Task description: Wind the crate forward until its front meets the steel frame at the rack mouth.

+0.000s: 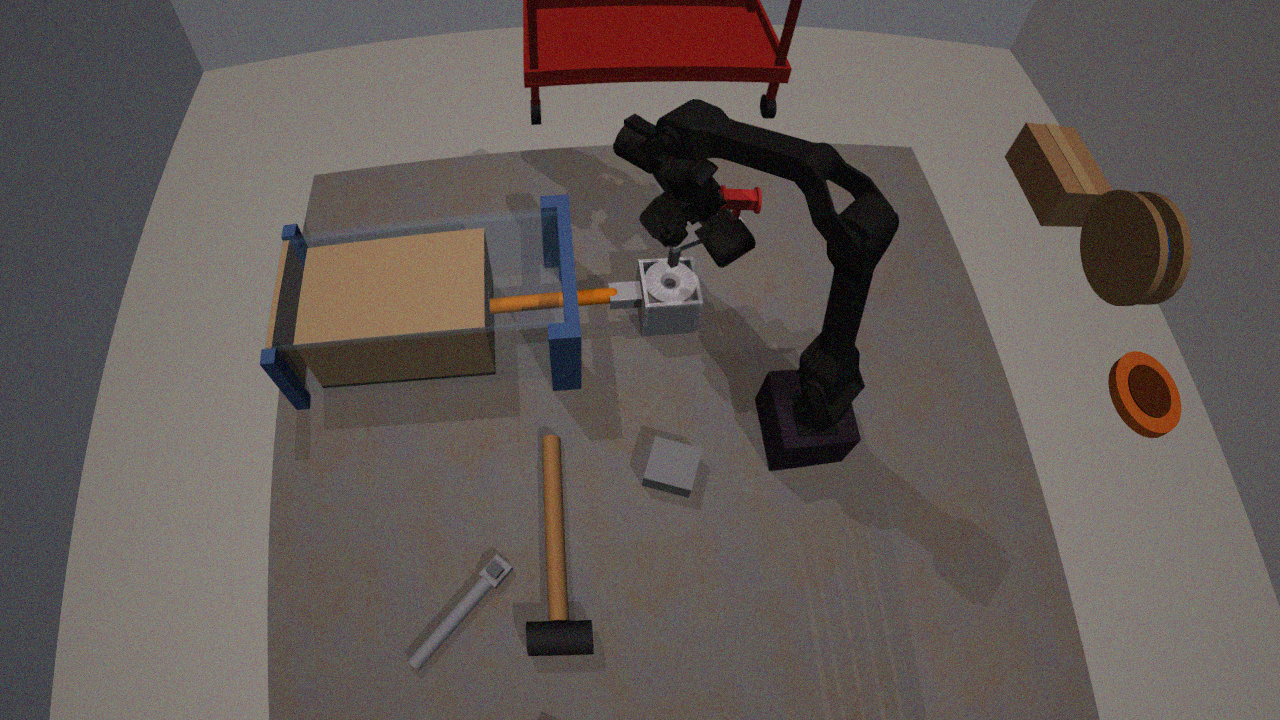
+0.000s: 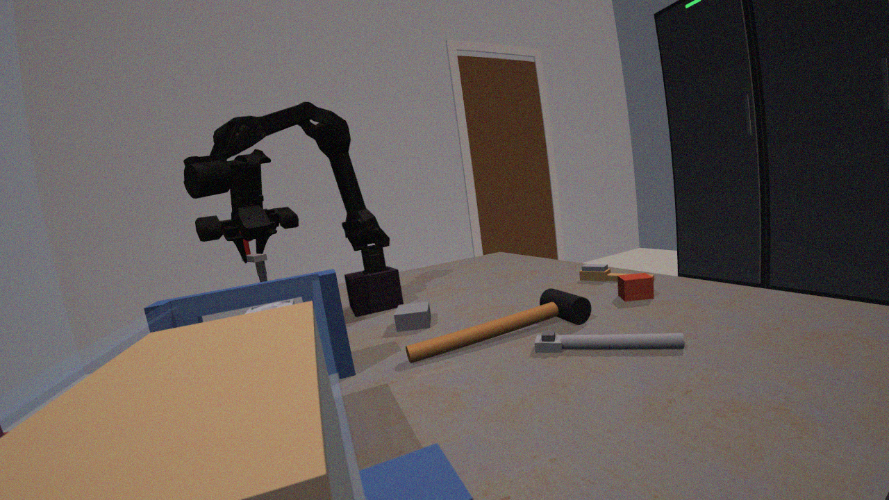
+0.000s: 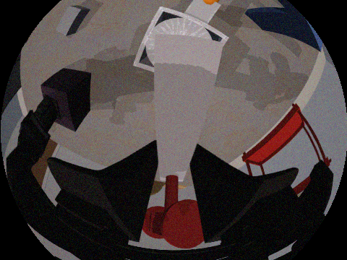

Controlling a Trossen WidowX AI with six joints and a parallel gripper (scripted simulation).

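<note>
Clamped on the winch handle [image 1: 689,241] [image 2: 256,257] [image 3: 182,108], the gripper [image 1: 693,234] [image 2: 251,248] [image 3: 175,146] hung over the winch [image 1: 671,308] [image 3: 142,66], its round hole uncovered and the key apparently above it, unseated. An orange strap [image 1: 537,300] [image 3: 210,1] ran to the crate [image 1: 393,286] [image 2: 205,385], flat inside the cubby, well back from the blue frame [image 1: 565,268] [image 2: 332,323]. Finding the handle was done; seating, winding and letting go seemed left.
</note>
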